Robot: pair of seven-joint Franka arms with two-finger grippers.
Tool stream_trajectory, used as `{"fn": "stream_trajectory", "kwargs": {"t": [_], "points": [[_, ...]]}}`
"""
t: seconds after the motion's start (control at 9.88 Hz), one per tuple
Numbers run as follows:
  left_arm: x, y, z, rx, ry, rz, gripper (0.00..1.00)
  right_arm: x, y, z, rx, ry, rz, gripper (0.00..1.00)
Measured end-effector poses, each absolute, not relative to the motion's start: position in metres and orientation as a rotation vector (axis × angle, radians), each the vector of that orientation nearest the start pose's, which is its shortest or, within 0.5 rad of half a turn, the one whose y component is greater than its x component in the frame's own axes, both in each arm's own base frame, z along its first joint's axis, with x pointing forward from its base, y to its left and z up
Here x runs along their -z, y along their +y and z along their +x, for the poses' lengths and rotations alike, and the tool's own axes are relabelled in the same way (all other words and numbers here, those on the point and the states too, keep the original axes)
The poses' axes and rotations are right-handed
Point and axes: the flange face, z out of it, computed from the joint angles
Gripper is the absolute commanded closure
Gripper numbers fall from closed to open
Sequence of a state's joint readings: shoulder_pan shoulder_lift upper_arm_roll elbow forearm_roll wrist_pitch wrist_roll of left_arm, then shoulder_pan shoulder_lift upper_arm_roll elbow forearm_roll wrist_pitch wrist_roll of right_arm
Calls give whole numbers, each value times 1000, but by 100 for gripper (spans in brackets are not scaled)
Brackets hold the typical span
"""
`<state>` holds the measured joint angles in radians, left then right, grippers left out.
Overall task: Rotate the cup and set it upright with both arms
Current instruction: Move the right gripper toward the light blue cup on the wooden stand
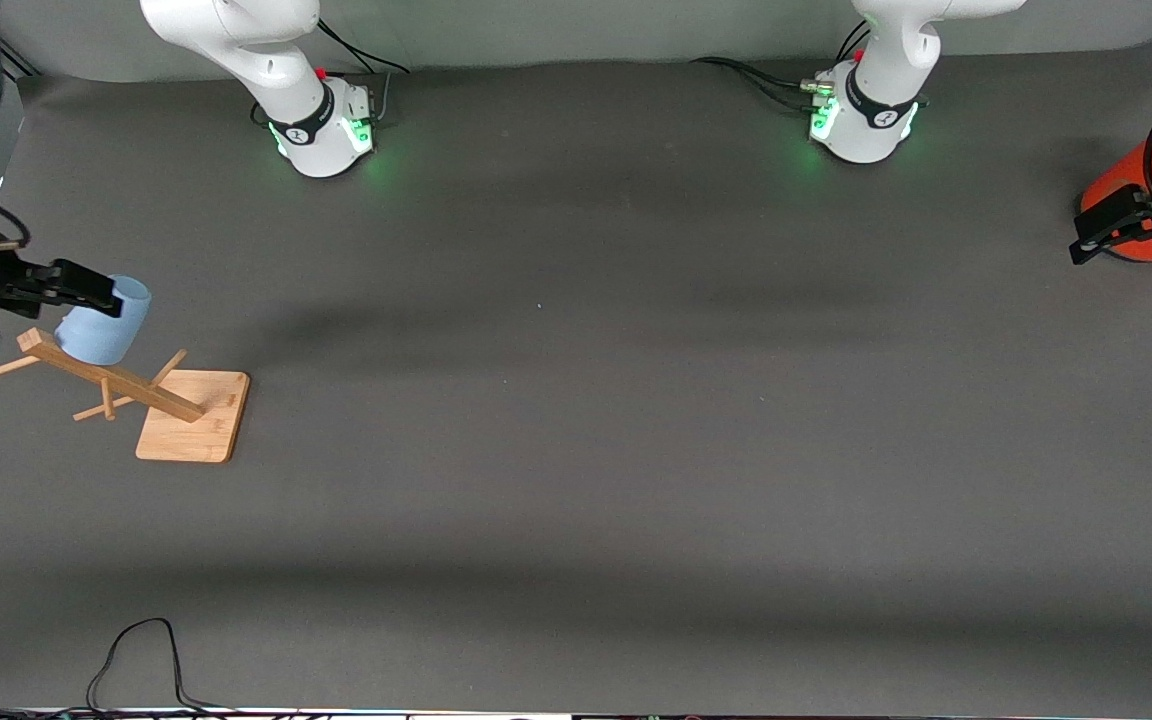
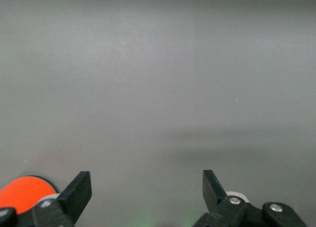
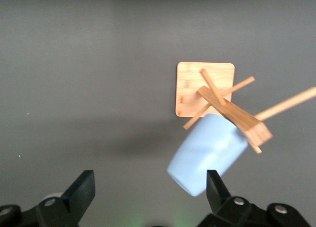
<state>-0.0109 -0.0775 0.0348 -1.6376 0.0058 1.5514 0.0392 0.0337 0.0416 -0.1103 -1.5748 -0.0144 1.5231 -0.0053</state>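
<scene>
The pale-blue cup [image 1: 104,325] hangs tilted on a peg of a wooden rack [image 1: 116,380] near the right arm's end of the table. My right gripper [image 1: 101,292] is open, with its fingertips at the cup's upper end. In the right wrist view the cup [image 3: 207,153] lies beside one finger [image 3: 217,187], and the open right gripper [image 3: 148,187] holds nothing. My left gripper [image 1: 1141,235] is open and empty at the left arm's end of the table, by the orange can [image 1: 1126,195]. In the left wrist view the left gripper [image 2: 145,187] shows only bare table between its fingers.
The rack's square wooden base [image 1: 194,415] stands nearer to the front camera than the cup, with pegs sticking out sideways; it also shows in the right wrist view [image 3: 192,86]. The orange can shows beside one finger in the left wrist view [image 2: 24,192]. A black cable [image 1: 136,650] lies at the front edge.
</scene>
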Motion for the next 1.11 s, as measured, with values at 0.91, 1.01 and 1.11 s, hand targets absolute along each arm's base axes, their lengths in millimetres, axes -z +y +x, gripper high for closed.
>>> {"fn": "stream_trajectory", "kwargs": {"t": [0.91,1.01,1.11], "points": [[-640,11,528,9,32,-3139,0,-592,-119,531,-148,1235,-2903,0],[-640,11,528,8,33,-3138,0,-587,-119,532,-149,1277,-2885,0],[-640,10,528,9,36,-3138,0,-581,-119,532,-158,1290,-2880,0]]}}
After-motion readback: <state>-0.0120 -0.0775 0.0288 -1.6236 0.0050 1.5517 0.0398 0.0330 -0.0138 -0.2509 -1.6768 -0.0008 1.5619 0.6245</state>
